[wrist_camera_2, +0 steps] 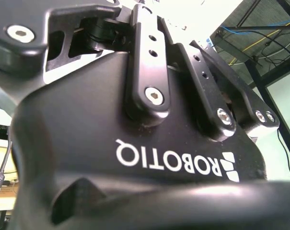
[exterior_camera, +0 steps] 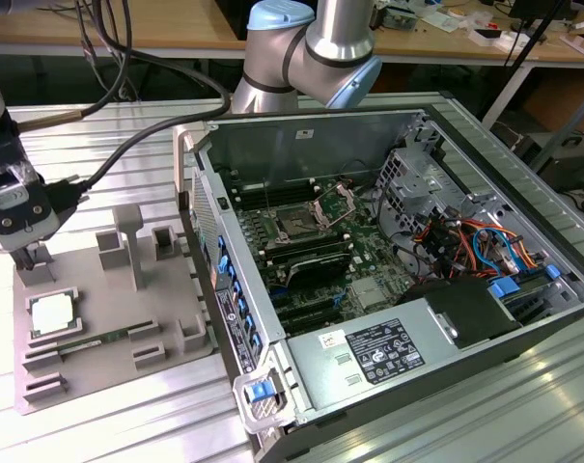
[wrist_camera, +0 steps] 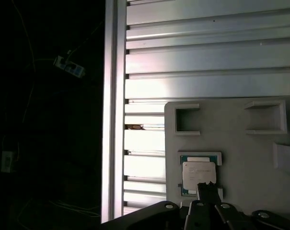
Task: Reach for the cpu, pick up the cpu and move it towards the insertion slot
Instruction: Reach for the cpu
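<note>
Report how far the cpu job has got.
Done: the reach is almost complete. The gripper hangs low over the grey tray, close beside the cpu. In hand: nothing that shows; the cpu lies flat in its recess. Left: the pickup and the carry to the insertion slot.

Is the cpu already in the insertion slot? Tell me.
No, the cpu lies on the grey tray, apart from the insertion slot.
</note>
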`<state>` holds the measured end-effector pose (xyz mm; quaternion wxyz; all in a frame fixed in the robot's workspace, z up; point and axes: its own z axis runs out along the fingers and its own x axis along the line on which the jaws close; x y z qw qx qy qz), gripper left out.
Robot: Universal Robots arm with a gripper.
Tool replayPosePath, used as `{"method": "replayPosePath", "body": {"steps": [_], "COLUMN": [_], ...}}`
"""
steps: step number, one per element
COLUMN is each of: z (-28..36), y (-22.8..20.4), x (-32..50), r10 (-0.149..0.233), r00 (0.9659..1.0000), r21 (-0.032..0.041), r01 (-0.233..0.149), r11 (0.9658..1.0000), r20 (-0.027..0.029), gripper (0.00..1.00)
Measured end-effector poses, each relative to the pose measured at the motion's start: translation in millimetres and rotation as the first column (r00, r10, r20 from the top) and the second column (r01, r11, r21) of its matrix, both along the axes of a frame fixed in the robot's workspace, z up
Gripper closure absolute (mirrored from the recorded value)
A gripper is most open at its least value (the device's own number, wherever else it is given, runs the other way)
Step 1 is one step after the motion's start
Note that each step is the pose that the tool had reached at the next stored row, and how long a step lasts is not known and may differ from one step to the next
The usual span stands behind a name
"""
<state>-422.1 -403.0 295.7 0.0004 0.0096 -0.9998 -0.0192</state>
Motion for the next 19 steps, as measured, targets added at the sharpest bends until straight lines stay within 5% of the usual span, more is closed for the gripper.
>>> {"method": "replayPosePath", "body": {"steps": [19], "z": [-6.0], "y": [0.0], "x": [0.0], "r10": [0.0], "r00": [1.0], "r21": [-0.0001], "r01": [0.0], "r11": [1.0], "r20": [-0.0001], "gripper": [0.89]}}
